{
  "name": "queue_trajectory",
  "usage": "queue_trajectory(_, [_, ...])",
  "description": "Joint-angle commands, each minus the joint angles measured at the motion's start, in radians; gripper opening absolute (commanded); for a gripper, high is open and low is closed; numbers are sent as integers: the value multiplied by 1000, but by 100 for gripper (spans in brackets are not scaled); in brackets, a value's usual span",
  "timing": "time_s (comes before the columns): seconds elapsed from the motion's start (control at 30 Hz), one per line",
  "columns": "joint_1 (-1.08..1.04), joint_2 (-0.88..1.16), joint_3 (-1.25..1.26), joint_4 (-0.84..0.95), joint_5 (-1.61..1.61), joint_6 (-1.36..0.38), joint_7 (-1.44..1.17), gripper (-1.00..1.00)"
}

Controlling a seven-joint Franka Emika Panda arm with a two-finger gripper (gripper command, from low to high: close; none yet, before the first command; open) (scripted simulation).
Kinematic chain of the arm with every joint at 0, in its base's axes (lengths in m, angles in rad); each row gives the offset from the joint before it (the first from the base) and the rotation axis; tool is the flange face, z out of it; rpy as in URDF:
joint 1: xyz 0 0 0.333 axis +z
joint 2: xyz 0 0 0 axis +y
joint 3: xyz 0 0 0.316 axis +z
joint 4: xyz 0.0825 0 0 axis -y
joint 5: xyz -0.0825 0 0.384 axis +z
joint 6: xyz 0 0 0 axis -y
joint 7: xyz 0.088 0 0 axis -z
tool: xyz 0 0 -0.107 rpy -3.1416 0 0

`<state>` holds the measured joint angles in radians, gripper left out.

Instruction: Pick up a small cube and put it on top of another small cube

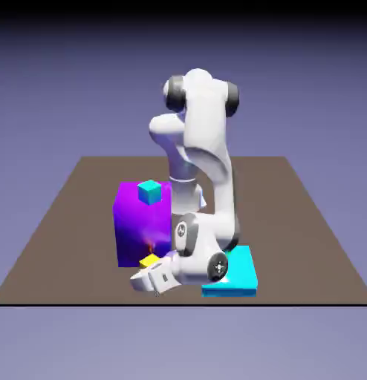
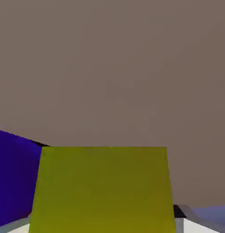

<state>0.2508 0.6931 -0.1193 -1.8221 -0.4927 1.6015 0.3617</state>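
Nearest in the exterior view: tool [image 1: 155,278] is down low at the near part of the counter [image 1: 67,260], hand tilted well over, closed on the small yellow cube [image 1: 149,261]. Hand view agrees: olive-yellow side fills the gap between the fingertips. Cube sits just in front of the big purple block [image 1: 143,230]; can't tell whether it touches it, or whether it's off the counter. Handling, as a guess: light, stiff, not fragile; plain flat faces could slip or twist if the pinch is off-centre. Best hold is mid-height on two opposite sides, faces square to the pads, top and underside free for stacking. Off to the exterior view's right, a flat cyan slab [image 1: 242,269], partly behind the arm. Further back, a teal cube [image 1: 149,192] on top of the purple block, likely the stack target. Next: straight lift, clear of the block. No containers visible.
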Motion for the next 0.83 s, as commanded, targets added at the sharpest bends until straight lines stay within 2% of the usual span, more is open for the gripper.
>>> queue_trajectory(0.0, [-18, -4, 36, 14, 23, -31, 39, -100])
queue_trajectory(0.43, [-265, -49, 496, 197, 358, -425, 550, -100])
queue_trajectory(0.5, [-291, -27, 488, 207, 387, -418, 586, -100])
queue_trajectory(0.7, [-316, -71, 487, -4, 385, -252, 583, -100])
queue_trajectory(0.73, [-316, -71, 487, -4, 385, -252, 583, 100])
queue_trajectory(0.8, [-312, -64, 487, 32, 385, -281, 584, 100])
